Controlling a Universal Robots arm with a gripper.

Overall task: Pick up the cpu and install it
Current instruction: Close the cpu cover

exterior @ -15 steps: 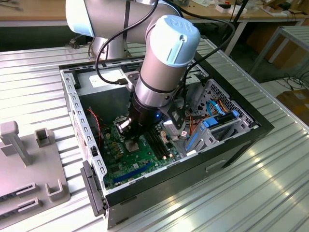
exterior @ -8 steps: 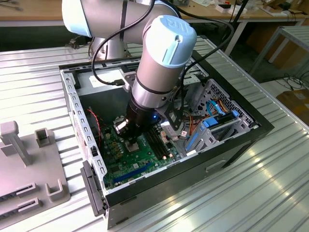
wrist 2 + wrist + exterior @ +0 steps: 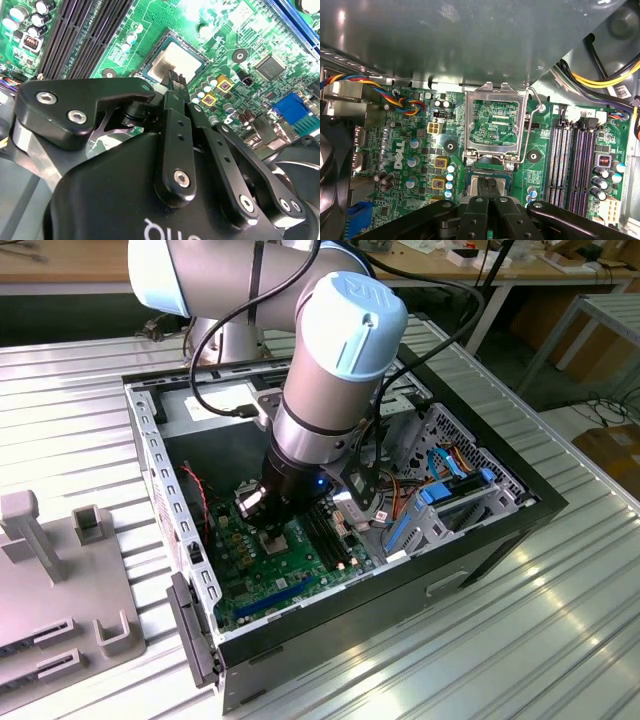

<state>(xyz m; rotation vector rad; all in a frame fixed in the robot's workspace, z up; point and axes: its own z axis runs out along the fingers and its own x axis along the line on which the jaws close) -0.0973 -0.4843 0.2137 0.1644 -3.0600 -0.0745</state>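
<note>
Ribbed metal table (image 3: 450, 660) carried an open computer case (image 3: 400, 585), and the arm reached down into it. The gripper (image 3: 177, 80) had its two fingers (image 3: 172, 125) pressed together with no gap, pinching nothing. In both wrist views the tips stood over the near edge of the cpu (image 3: 181, 57); whether they touched it could not be told. The cpu lay flat in its socket (image 3: 146, 65) on the green motherboard (image 3: 240, 30), silver top up.

Just beyond the socket, in the first wrist view, the hinged metal frame (image 3: 468, 125) stood swung open, so nothing clamped the chip down. Memory slots (image 3: 570, 160) ran beside the socket, and a bundle of coloured wires (image 3: 350, 80) lay well apart.

Trouble from here looked most likely at the chip itself. With the closed tips over one edge rather than the middle, a downward push could tip the cpu in the socket and bend the contacts under it. A sideways drag could slide it out of square, since the frame was not holding it.
</note>
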